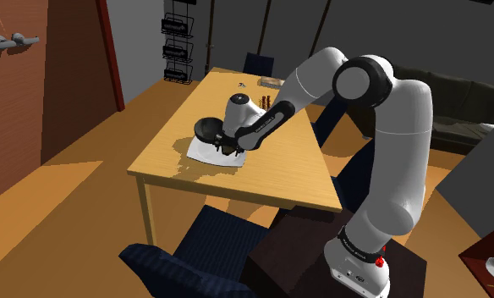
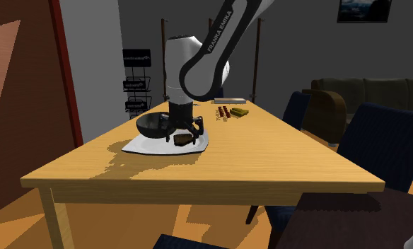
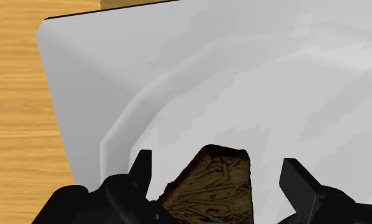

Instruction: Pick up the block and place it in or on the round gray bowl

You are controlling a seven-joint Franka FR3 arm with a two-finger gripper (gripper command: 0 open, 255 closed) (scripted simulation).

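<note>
Your pincer [image 3: 220,170] hangs low over a white tray [image 3: 83,95]. Its two black fingers [image 3: 142,168] stand well apart: released, clasping nothing. Between them lies the block [image 3: 213,184], a dark brown wedge with a flat-cut top and sloping sides, its face rough and mottled with yellowish flecks. It sits closer to one finger than to the other. The farther finger is plainly clear of it, and you cannot tell whether the nearer one touches it.

The tray under the pincer is smooth and matt, flat toward its sharp corner. A shallow curved ridge runs across it, and the block rests inside that rounded hollow.

In the second exterior view the pincer [image 2: 184,131] points straight down, its fingertips almost at the tray [image 2: 143,147], with the block [image 2: 184,139] just below them. Just beside the pincer, toward that view's left, stands the bowl [image 2: 154,125]. It is round, deep-walled and nearly black with a slight gloss, and appears to sit on the tray's rear part. The block is outside it, near but apart.

The shoulder view shows the bowl [image 1: 208,129] just beside the pincer [image 1: 231,147], at the end of the white arm [image 1: 397,127] with its dark joints.

Everything rests on a table [image 2: 283,163] with a pale, streaky wood-grain top. Beyond the pincer, near the table's far edge, lie some small brown and yellowish things [image 2: 230,111], too small to name.
</note>
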